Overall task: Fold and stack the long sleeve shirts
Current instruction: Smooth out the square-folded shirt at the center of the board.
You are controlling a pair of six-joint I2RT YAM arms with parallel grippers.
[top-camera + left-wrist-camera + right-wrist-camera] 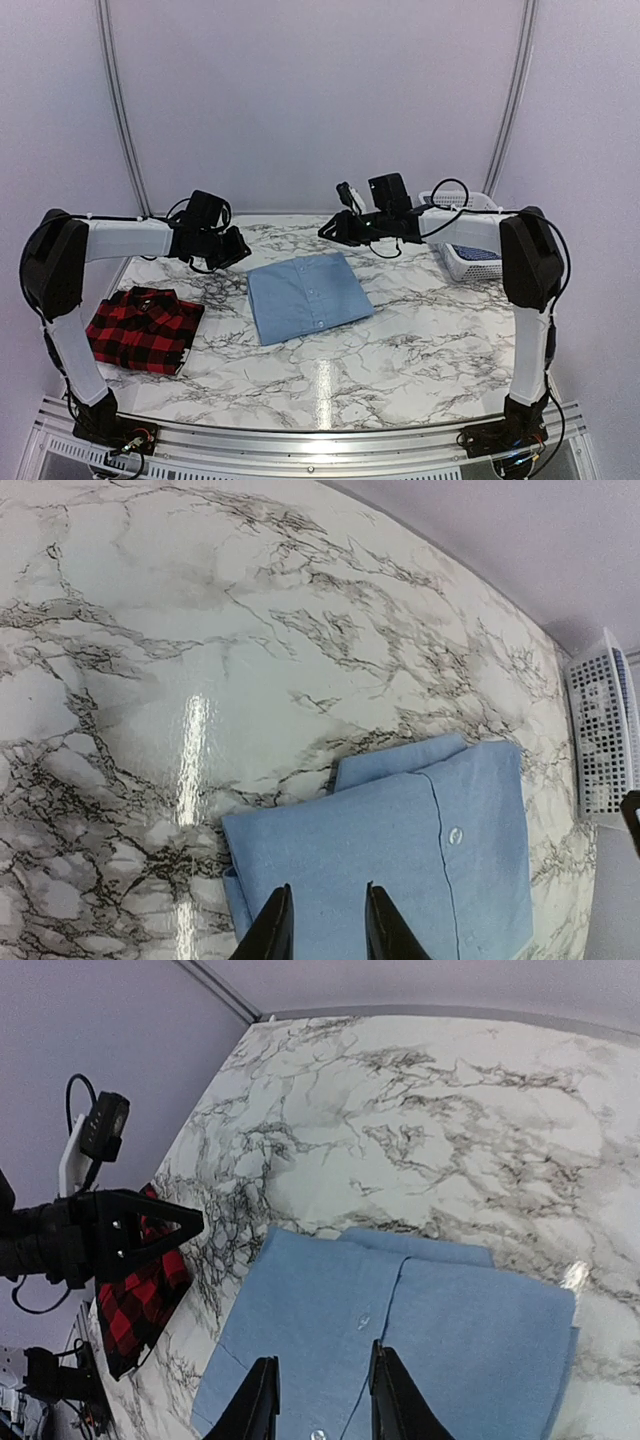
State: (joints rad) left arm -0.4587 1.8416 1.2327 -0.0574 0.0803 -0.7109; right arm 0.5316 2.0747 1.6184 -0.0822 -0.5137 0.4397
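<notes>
the light blue shirt [308, 297] lies folded into a neat rectangle near the middle of the marble tabletop [420, 350], its button placket facing up. the red-and-black plaid shirt [145, 328] is folded too, off at the left edge of the tabletop and well apart from the blue one, so the two are not stacked. both arms reach in from the sides and hang above the far half of the tabletop. the left claw [325, 935] hovers over one edge of the blue shirt, its two fingers parted by a narrow gap with nothing between them. the right claw [322, 1400] hovers over the same shirt from the other side, fingers likewise parted and holding nothing. neither seems to touch the cloth, though from the wrist views i can't tell how high they sit. a white perforated basket [455, 265] stands at the far right corner, behind the right arm, with something blue-patterned inside that i can't make out.
</notes>
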